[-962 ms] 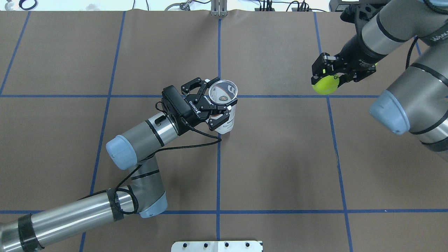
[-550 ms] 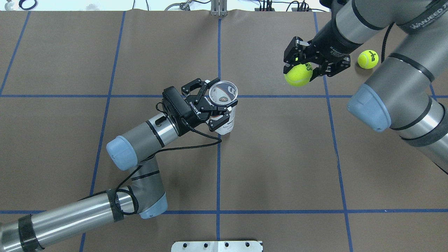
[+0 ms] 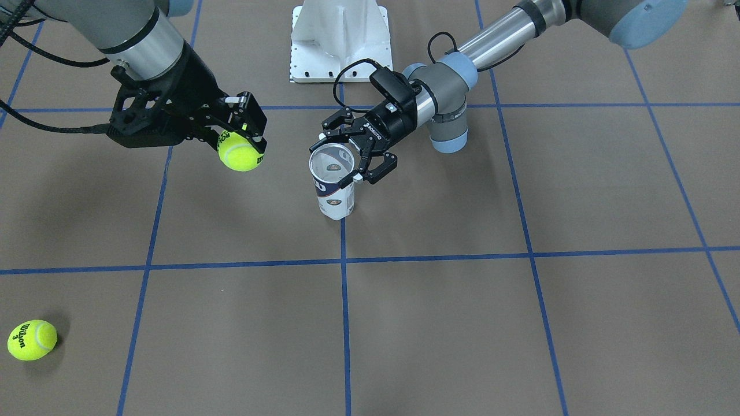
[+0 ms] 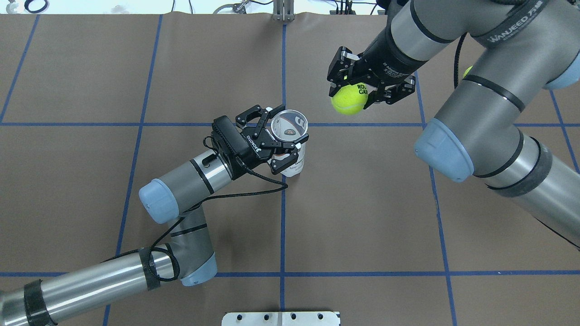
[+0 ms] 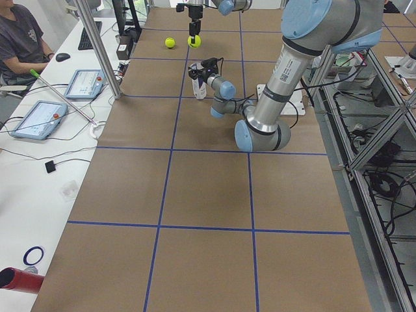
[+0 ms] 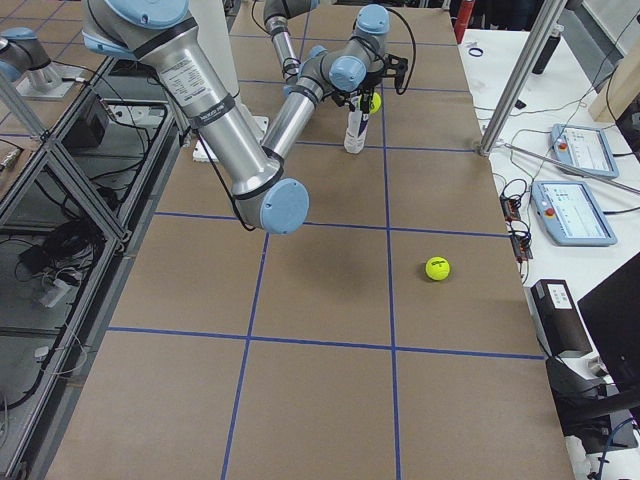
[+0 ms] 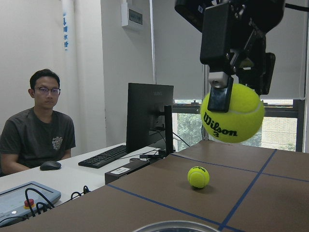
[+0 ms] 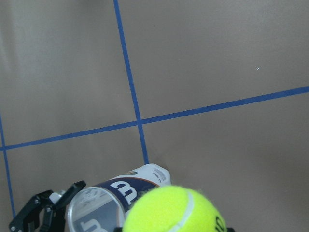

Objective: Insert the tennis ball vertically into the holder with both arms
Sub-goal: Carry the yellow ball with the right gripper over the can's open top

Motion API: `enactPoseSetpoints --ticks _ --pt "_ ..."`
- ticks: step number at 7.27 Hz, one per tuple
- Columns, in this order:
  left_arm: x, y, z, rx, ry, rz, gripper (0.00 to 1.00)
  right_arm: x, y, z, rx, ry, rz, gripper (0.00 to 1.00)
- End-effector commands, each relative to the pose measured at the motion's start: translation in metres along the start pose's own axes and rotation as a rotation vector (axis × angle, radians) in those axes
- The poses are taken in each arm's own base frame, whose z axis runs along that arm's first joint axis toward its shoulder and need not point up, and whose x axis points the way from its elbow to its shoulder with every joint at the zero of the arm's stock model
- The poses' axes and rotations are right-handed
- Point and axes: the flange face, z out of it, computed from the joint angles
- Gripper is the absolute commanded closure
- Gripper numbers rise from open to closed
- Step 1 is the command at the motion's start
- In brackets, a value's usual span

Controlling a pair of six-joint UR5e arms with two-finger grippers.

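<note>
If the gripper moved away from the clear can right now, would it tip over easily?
Probably yes. The holder is tall and narrow, standing on a small base, so a nudge could topple it. It looks empty and thin-walled, so likely light. The left gripper around it near the rim should steady it.

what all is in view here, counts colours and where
held tennis ball: 1, yellow-green, in the right gripper, above the table, beside the holder and not yet over its mouth
loose tennis ball: 1, yellow-green, lying on the table, robot's right, operators' side
holder: 1, clear with white and navy label, upright mid-table, empty
table: 1, brown, blue grid lines
base plate: 1, white, robot's edge
operator: 1, dark shirt, seated at the side desk
monitor: 1, black, on that desk
left gripper: 1, black, open around the holder
right gripper: 1, black, closed on the held ball
</note>
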Motion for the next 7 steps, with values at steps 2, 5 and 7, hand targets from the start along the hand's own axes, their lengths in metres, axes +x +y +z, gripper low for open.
enactPoseSetpoints --ticks 2,5,7 --pt "0.000 0.001 0.000 -0.001 0.001 0.000 0.12 -0.043 0.010 0.018 0.021 -0.002 0.036 1.00" --pt "0.000 0.001 -0.001 -0.002 0.000 0.002 0.14 -0.060 0.020 0.034 0.035 0.010 0.026 1.00" --pt "0.000 0.001 0.000 -0.001 0.001 0.001 0.14 -0.068 0.029 0.046 0.038 0.019 0.032 1.00"
